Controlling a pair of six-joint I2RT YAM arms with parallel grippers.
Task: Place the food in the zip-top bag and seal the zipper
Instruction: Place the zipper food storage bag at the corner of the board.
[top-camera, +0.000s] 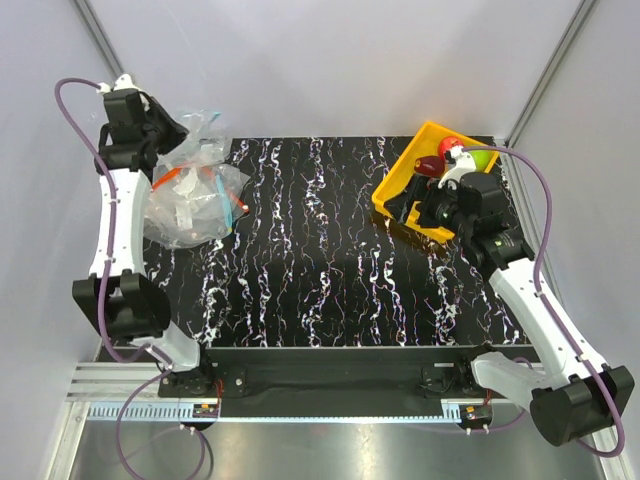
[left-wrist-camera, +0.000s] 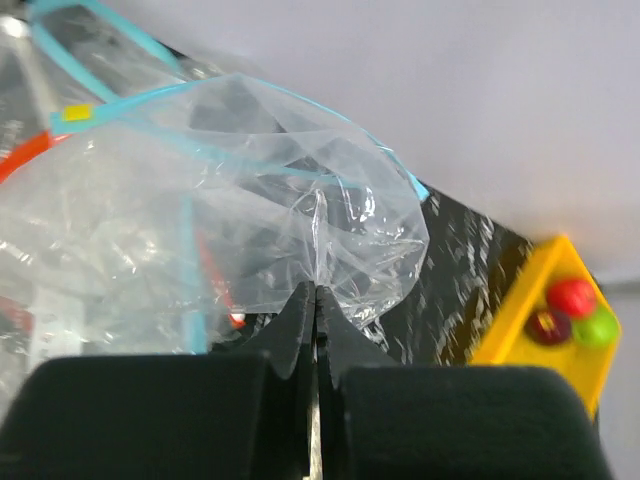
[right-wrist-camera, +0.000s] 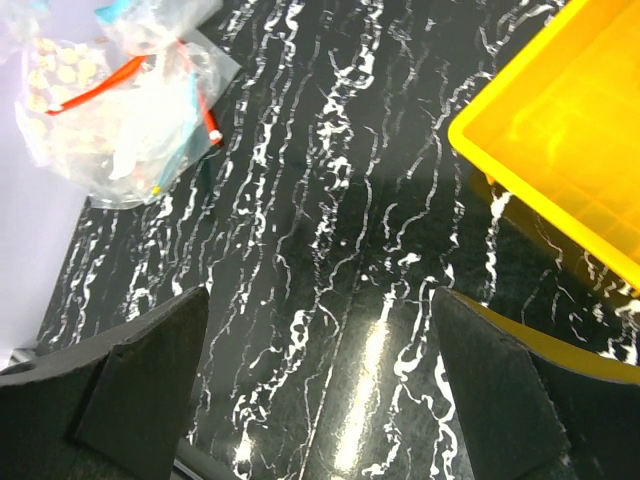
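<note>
Top external view gives us both arms at once. Our left arm runs from its near-left base along the desk (top-camera: 320, 260) edge to the far-left corner, wrist bent in toward a heap (top-camera: 190, 205) of clear bags. Left wrist view shows the left gripper (left-wrist-camera: 316, 297) pressed together on a fold of the bag (left-wrist-camera: 330, 190), which hangs bunched above it, the teal zipper (left-wrist-camera: 140, 100) curving along the top; we cannot tell whether it is sealed. Our right arm slants up from the near-right base to the yellow tray (top-camera: 398, 190) at the far right. Right wrist view shows the right gripper (right-wrist-camera: 320, 300) spread wide, holding nothing, over the desk just beside the tray. The red fruit (top-camera: 452, 145), green fruit (top-camera: 483, 158) and maroon fruit (top-camera: 427, 165) sit together at the tray's far end, well apart from the bag.
</note>
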